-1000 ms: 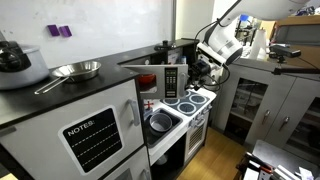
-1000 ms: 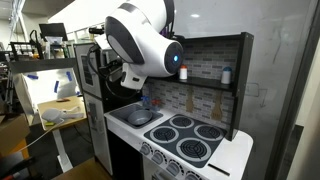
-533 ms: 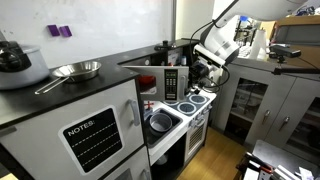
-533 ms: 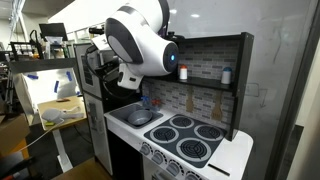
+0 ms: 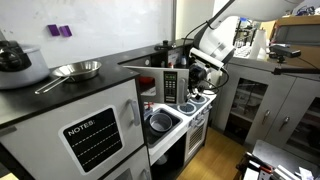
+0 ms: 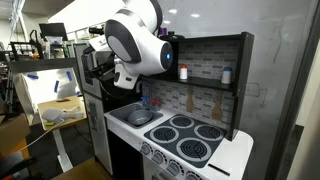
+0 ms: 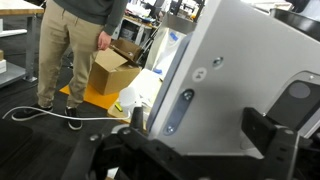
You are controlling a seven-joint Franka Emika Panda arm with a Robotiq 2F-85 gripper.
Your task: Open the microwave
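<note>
Over the last second the arm has swung left, bringing the pincer [image 5: 196, 73] close beside the microwave [image 5: 168, 85] at frame centre, so the door pull looks near, though I cannot tell whether the pincer is open or gripping anything.

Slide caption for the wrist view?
Dark gripper beside a white screwed panel; behind, a person in khaki trousers by an open cardboard box.
</note>
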